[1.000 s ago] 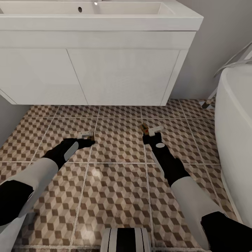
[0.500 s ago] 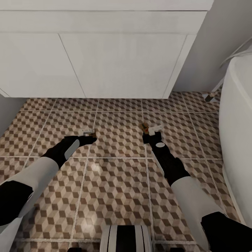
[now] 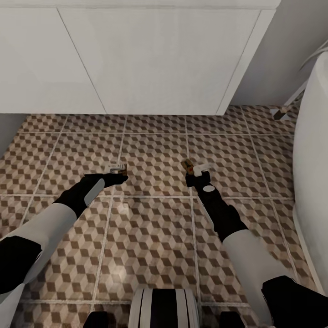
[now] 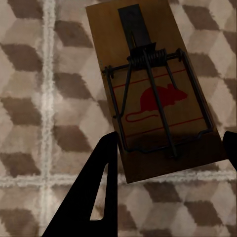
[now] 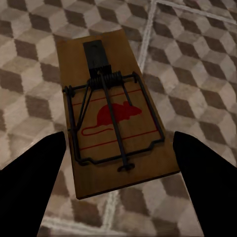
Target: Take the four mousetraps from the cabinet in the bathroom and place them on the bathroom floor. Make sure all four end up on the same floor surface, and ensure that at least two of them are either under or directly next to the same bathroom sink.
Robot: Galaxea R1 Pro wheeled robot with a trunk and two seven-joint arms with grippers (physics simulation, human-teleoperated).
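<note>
Two mousetraps are showing, one at each gripper, both low over the bathroom floor [image 3: 155, 237] in front of the white vanity [image 3: 150, 59] that carries the sink.

The left gripper [image 3: 119, 176] is reaching forward with the left mousetrap [image 3: 116, 168] at its tip. In the left wrist view that mousetrap [image 4: 153, 94] is sitting between the dark fingers [image 4: 94, 197], one finger touching its edge and the other showing just at its far corner, so the fingers are pinching it across its width. Whether it is touching the tiles I cannot tell.

The right gripper [image 3: 198, 176] is holding the right mousetrap [image 3: 192, 166], which is tilted. In the right wrist view this mousetrap [image 5: 116, 123] is lying between the two fingers [image 5: 29, 182], which are standing apart from its sides with tile showing in the gaps; whether they are gripping it further back is hidden.

The white bathtub [image 3: 314, 159] is curving along the right. The cabinet doors of the vanity are shut.

Compared with a moment ago, the head camera is tilting further down: the basin has slid out of the top and more floor is showing near the robot's base [image 3: 164, 307]. The grippers and traps are now further back over the tiles, away from the vanity.
</note>
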